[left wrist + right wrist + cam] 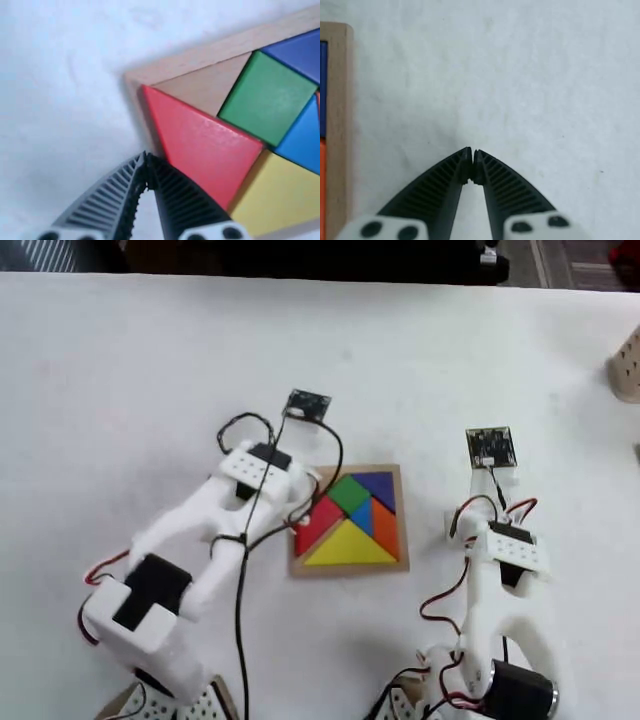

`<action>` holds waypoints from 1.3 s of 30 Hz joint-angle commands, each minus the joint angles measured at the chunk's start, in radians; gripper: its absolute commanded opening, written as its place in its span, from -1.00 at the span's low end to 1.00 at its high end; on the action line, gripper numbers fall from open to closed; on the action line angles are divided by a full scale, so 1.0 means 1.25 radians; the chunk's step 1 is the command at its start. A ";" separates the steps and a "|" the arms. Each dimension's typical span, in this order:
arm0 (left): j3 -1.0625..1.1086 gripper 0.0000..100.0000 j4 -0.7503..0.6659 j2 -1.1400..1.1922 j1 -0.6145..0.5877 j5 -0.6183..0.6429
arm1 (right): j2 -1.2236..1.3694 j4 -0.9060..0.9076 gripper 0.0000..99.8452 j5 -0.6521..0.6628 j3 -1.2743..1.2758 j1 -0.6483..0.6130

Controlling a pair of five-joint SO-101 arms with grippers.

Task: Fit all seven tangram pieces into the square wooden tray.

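Tray (403, 530) between left gripper (146, 159), right gripper (472, 152)

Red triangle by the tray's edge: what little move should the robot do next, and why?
Probably nudge the red triangle with the shut left gripper toward the yellow triangle: its edge seems to overlap the tray rim.
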 commanded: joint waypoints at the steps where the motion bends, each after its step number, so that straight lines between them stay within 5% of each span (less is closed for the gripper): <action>1: -0.015 -0.96 0.002 -0.064 0.055 -0.017 | -0.002 -0.008 -0.97 0.041 -0.033 -0.001; 16: 0.037 -0.96 -0.082 -0.104 0.118 -0.017 | -0.002 -0.008 -0.97 0.047 -0.033 -0.002; 27: 0.054 -0.96 -0.087 -0.208 -0.057 -0.018 | -0.029 0.040 -0.96 0.042 -0.037 -0.007; 39: 0.293 -0.95 -0.199 -0.440 -0.267 -0.142 | -0.417 0.057 -0.96 0.042 0.194 -0.111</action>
